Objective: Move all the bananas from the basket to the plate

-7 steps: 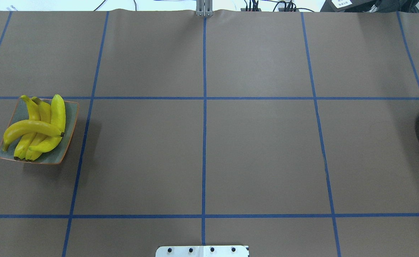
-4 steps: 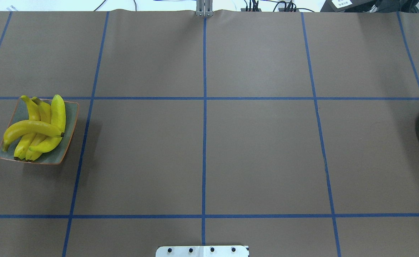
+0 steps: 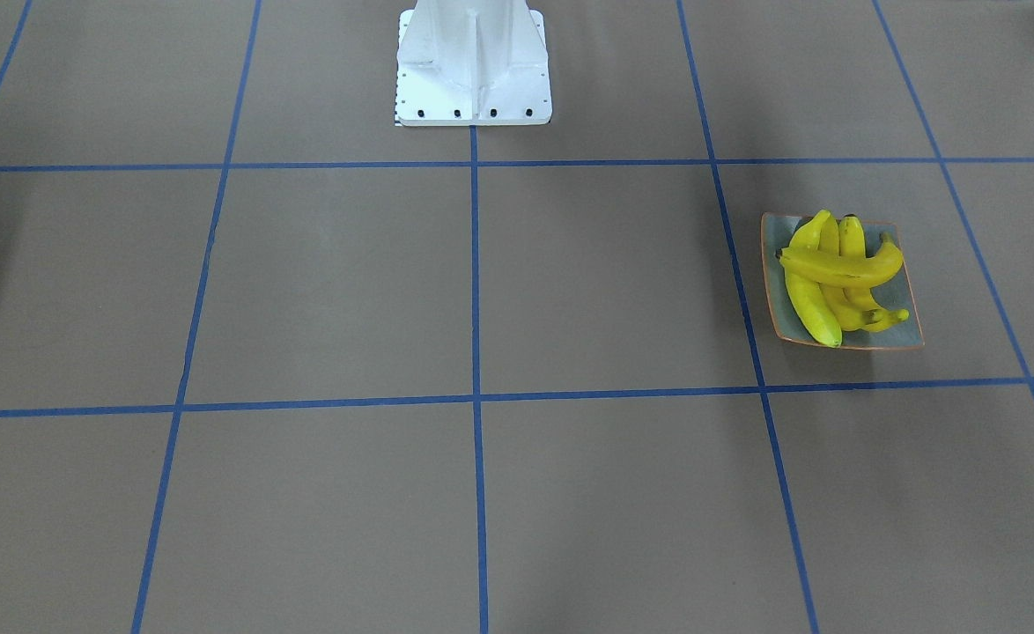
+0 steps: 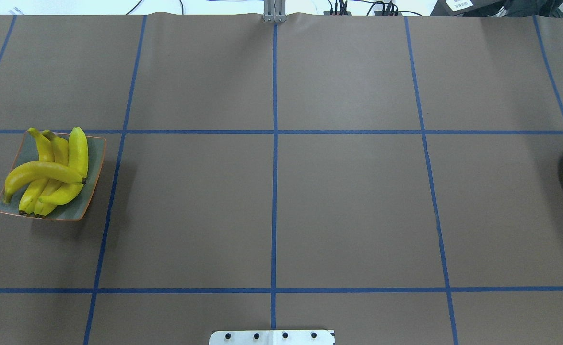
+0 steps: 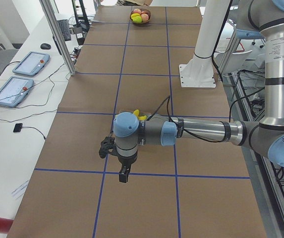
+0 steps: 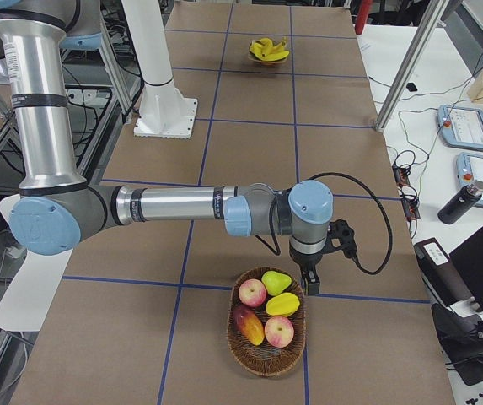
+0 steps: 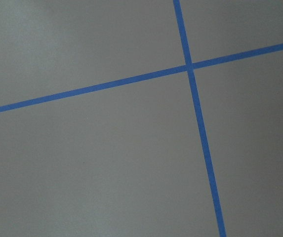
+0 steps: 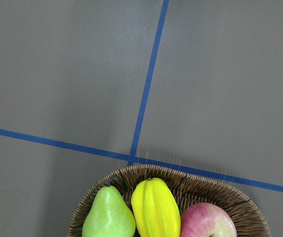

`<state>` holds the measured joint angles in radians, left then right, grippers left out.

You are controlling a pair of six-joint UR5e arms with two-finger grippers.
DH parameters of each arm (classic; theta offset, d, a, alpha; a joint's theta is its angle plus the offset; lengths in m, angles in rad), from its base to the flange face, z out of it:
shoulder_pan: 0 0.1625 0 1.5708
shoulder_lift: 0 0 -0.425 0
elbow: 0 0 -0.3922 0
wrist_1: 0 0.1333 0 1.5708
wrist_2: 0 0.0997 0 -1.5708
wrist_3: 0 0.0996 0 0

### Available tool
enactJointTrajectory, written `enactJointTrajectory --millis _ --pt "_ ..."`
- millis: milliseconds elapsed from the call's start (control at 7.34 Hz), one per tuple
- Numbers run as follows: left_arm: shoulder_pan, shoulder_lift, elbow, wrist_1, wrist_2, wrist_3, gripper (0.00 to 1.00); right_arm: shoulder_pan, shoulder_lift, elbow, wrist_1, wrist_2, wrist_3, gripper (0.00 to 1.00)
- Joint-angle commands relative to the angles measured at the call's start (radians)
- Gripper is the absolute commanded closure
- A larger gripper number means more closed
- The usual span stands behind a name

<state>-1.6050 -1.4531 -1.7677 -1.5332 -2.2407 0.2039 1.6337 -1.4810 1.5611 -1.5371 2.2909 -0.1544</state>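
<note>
Several yellow bananas [image 4: 46, 175] lie piled on the square grey-green plate [image 4: 97, 155] at the table's left end; they also show in the front view [image 3: 838, 277] on the plate [image 3: 774, 236]. The wicker basket [image 6: 245, 359] at the right end holds a pear, a yellow starfruit and red fruit, and no banana shows in it. My left gripper [image 5: 123, 174] hangs above the table just beside the plate, towards the table's end. My right gripper [image 6: 312, 283] hangs well above the basket's rim. Both show only in side views, so I cannot tell whether they are open or shut.
The robot's white base [image 3: 473, 66] stands at the table's middle edge. The basket's rim [image 8: 181, 180] with the green pear [image 8: 109, 217] fills the bottom of the right wrist view. The left wrist view shows only brown table with blue tape lines [image 7: 190, 66].
</note>
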Motion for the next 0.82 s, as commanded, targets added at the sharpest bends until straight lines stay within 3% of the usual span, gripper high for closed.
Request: enactJointTrajectory --millis 0,272,409,681 --pt "0.002 0.002 -0.022 -0.004 -0.002 0.0 0.0 -0.002 -0.002 -0.001 0.011 -0.008 0.034 0.0" --pt "0.0 0.016 -0.033 0.001 -0.016 0.002 0.0 -0.008 0.007 0.007 0.008 -0.027 0.116 0.0" --pt "-0.003 0.02 -0.03 0.007 -0.101 0.002 0.0 -0.011 0.007 0.007 0.009 -0.022 0.118 0.0" --pt "-0.001 0.028 -0.03 0.004 -0.128 0.0 0.0 -0.011 0.004 0.001 0.011 -0.024 0.115 0.0"
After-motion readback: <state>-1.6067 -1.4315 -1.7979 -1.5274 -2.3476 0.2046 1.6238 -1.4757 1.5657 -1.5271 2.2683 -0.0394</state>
